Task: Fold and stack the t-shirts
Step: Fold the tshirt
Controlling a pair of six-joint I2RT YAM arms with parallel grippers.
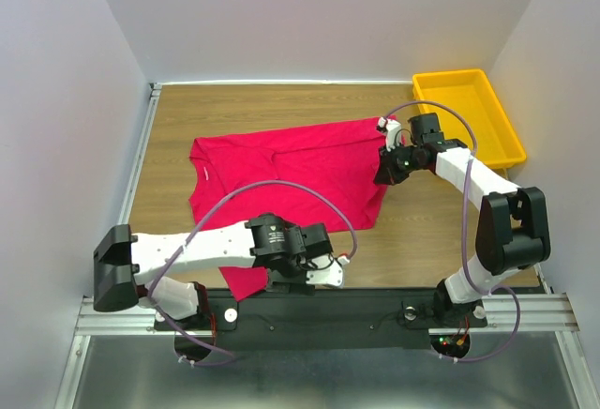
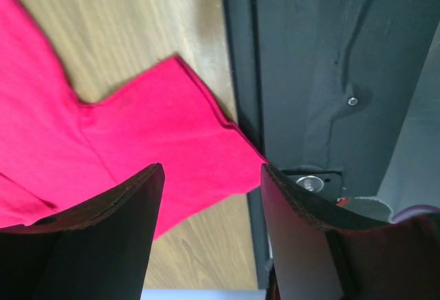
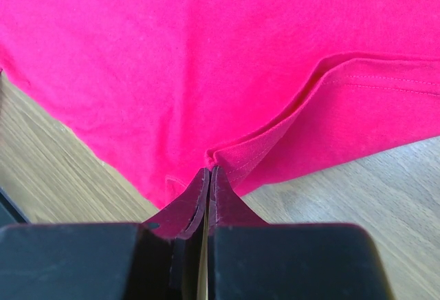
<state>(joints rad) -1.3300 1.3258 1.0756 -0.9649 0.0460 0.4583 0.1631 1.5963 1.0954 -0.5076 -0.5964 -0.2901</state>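
Observation:
The red t-shirt [image 1: 281, 170] lies spread on the wooden table, partly folded, with one corner reaching the near edge. My right gripper [image 1: 384, 171] is at the shirt's right edge and is shut on the hem; in the right wrist view the fabric [image 3: 206, 52] puckers into a fold right at the closed tips [image 3: 210, 170]. My left gripper [image 1: 307, 274] hangs over the near corner of the shirt. In the left wrist view its jaws [image 2: 210, 169] stand wide open above that red corner [image 2: 158, 128], holding nothing.
A yellow tray [image 1: 450, 75] sits at the far right corner of the table. The black base rail [image 2: 309, 73] runs along the near edge, right beside the shirt's corner. White walls close in the table on three sides.

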